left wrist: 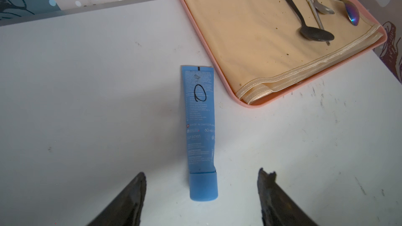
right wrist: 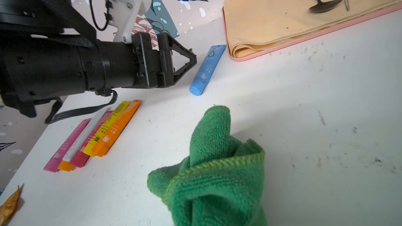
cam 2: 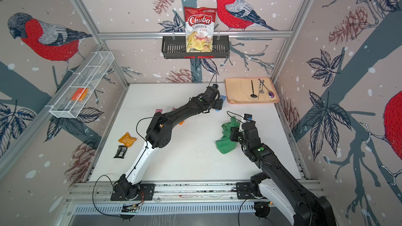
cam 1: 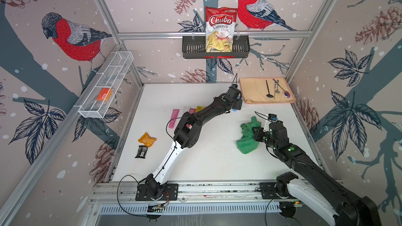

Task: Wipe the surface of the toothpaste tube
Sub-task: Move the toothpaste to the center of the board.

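both top views look down from high above the front rail (cam 1: 217,189), taking in the whole surface (cam 1: 217,159) with the pink tray (cam 1: 269,103) at its far corner. the left wrist camera sits low and close, facing the pink tray (left wrist: 282,96) over the blue tube (left wrist: 200,127). the right wrist camera, farther from the pink tray (right wrist: 304,38), looks across the green cloth (right wrist: 217,181); both wrist views share the blue tube (right wrist: 207,68) and the pink tray.

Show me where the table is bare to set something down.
Free: the wide middle between the left arm, the green cloth and the front rail. Crowded: the tube row under that arm; blue tube beside the tray.
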Motion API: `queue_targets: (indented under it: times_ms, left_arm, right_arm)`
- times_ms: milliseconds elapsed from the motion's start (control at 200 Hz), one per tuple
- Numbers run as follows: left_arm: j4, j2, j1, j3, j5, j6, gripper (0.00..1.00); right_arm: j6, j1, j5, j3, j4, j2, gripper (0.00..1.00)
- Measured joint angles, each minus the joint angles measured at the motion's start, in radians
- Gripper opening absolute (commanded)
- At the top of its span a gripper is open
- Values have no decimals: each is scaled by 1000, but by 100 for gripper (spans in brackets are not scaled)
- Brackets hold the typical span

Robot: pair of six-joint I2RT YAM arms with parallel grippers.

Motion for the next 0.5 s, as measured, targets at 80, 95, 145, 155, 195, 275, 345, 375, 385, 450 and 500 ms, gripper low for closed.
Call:
queue_targets:
  times_ms: [80, 95, 145, 155, 195, 275, 345, 375, 385, 450, 500]
  left_arm:
    - [0, 17, -2, 0, 0, 6, 66]
    - [0, 21, -1, 0, 0, 7, 64]
    - [1, 31, 2, 0, 1, 8, 63]
    - [2, 33, 2, 0, 2, 8, 63]
    - [3, 42, 2, 0, 2, 8, 62]
    - [2, 60, 2, 0, 2, 8, 61]
    - [2, 69, -1, 3, 4, 8, 61]
    - [1, 72, -1, 7, 4, 8, 61]
    - [1, 73, -1, 8, 4, 8, 61]
    - [3, 81, -2, 18, 4, 15, 61]
    - [4, 87, -1, 21, 4, 15, 60]
  right_arm:
    - [0, 0, -7, -2, 8, -5, 4]
    - [0, 0, -8, -2, 8, -5, 4]
    - [0, 0, -11, -3, 8, -6, 4]
    - [0, 0, -11, -3, 9, -6, 4]
    - [0, 0, -14, -4, 9, -6, 4]
    - [0, 0, -18, -7, 11, -6, 4]
    - [0, 0, -21, -9, 14, -5, 4]
    - [0, 0, -22, -10, 15, -3, 4]
    - [0, 0, -23, -10, 15, -2, 4]
    - [0, 0, -27, -10, 15, 2, 4]
    - [0, 0, -31, -10, 15, 5, 4]
